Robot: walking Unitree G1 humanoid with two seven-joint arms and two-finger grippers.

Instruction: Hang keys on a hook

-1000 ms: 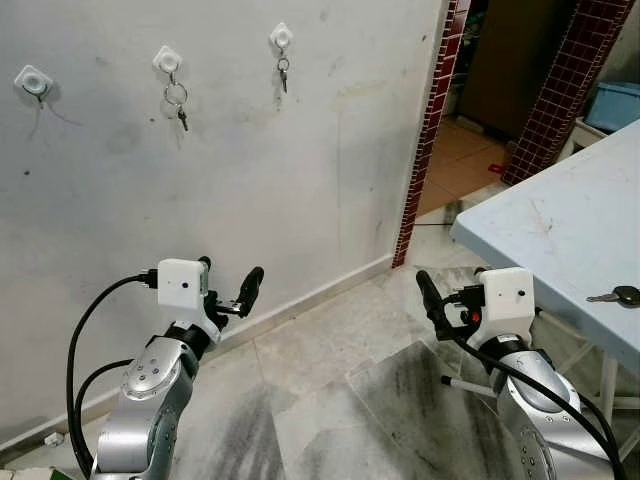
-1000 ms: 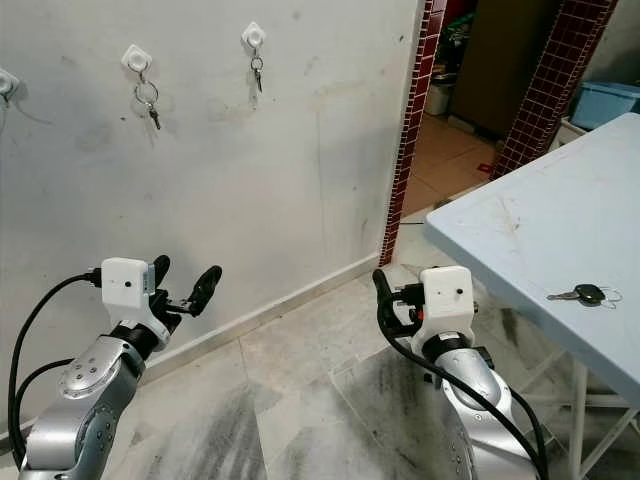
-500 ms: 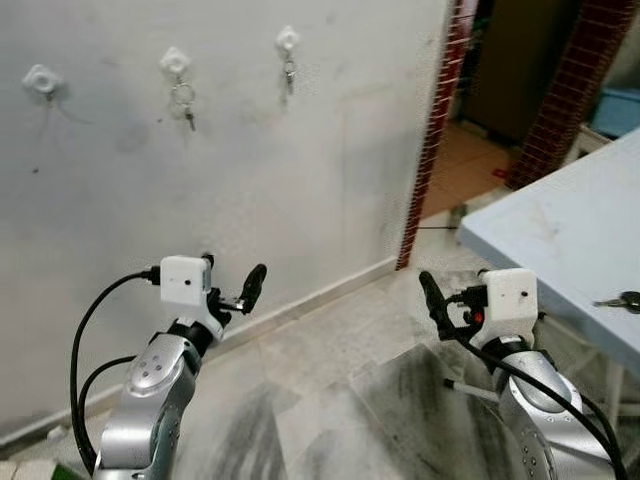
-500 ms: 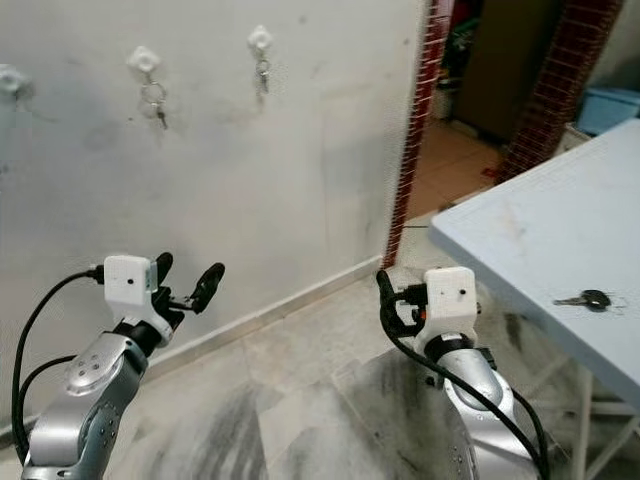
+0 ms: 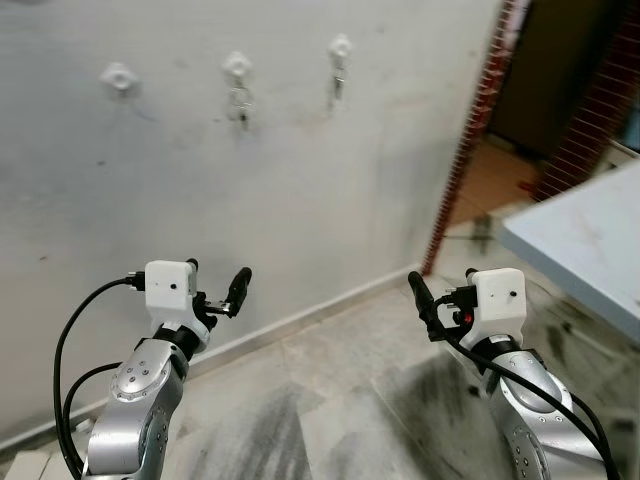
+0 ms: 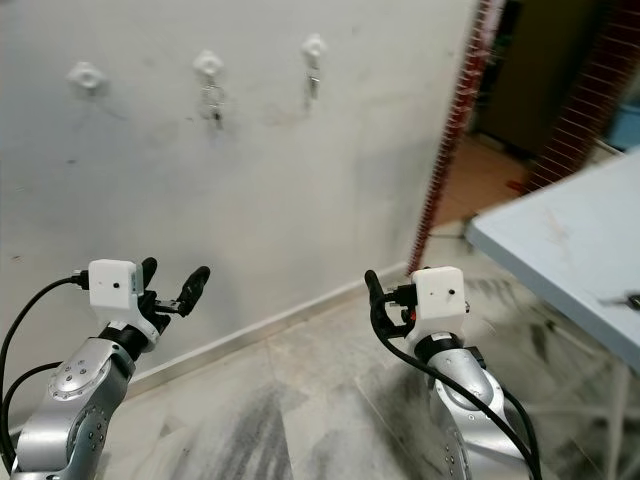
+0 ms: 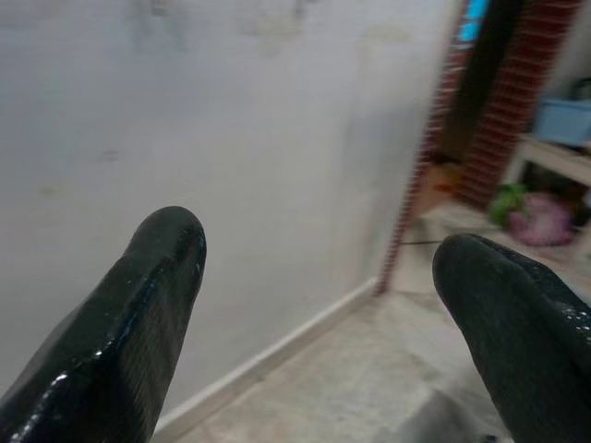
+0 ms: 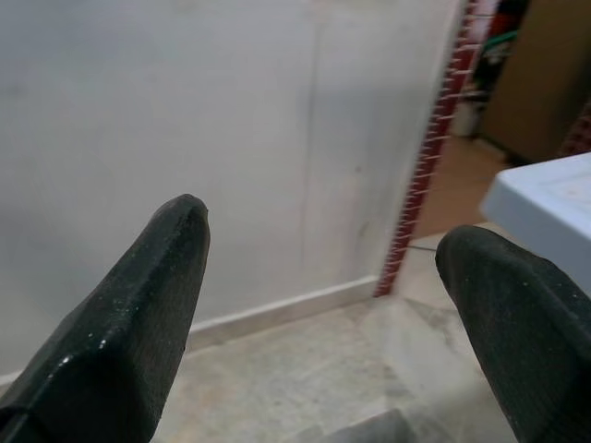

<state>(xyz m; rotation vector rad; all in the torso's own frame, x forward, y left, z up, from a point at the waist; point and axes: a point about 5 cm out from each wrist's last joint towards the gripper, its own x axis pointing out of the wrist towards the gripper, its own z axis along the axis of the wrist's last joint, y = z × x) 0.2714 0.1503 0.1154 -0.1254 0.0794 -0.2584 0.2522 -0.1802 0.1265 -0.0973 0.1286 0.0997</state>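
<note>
Both arms were held raised and bent in front of the body, clear of the wall [image 5: 300, 180], a carrying posture suited to walking rather than reaching. The left gripper [image 5: 215, 285] was seen with its fingers spread apart and nothing between them; the right gripper [image 8: 323, 305] was likewise spread wide and empty in its wrist view.

Three white hooks were fixed high on the wall. The left hook [image 5: 118, 76] was bare, while the middle hook [image 5: 237, 66] and the right hook [image 5: 340, 46] each carried hanging keys. A key [image 6: 628, 298] was made out, blurred, on the pale blue bench [image 6: 560, 240] at the robot's right, near its front edge and well apart from both grippers. It was judged that this key had yet to be fetched.

Open marble floor [image 5: 330, 400] lay between the arms and the wall's skirting. The bench corner stood close beside the right arm, and a brick-edged doorway [image 5: 480, 130] opened beyond it.
</note>
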